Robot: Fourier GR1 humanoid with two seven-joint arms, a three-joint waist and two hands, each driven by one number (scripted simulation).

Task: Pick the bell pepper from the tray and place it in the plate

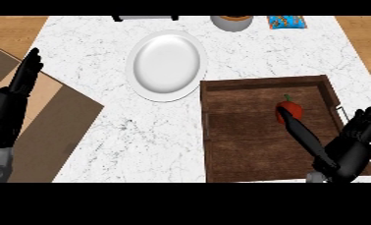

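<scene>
A small red bell pepper (pixel 290 107) with a green stem lies in the right half of the dark wooden tray (pixel 246 140). My right hand (pixel 346 146) is over the tray's right edge, its thumb (pixel 301 130) stretched out straight with the tip touching the pepper's near side; the other fingers are bent back by the tray's right rim and do not close round the pepper. The white plate (pixel 167 65) lies bare on the marble counter, up and left of the tray. My left hand (pixel 18 91) rests open at the left edge, fingers up.
Along the counter's far edge stand a grey appliance (pixel 145 17), a grey bowl with something brown in it (pixel 232 21) and a blue packet (pixel 287 21). A brown board (pixel 54 121) covers the counter's left corner.
</scene>
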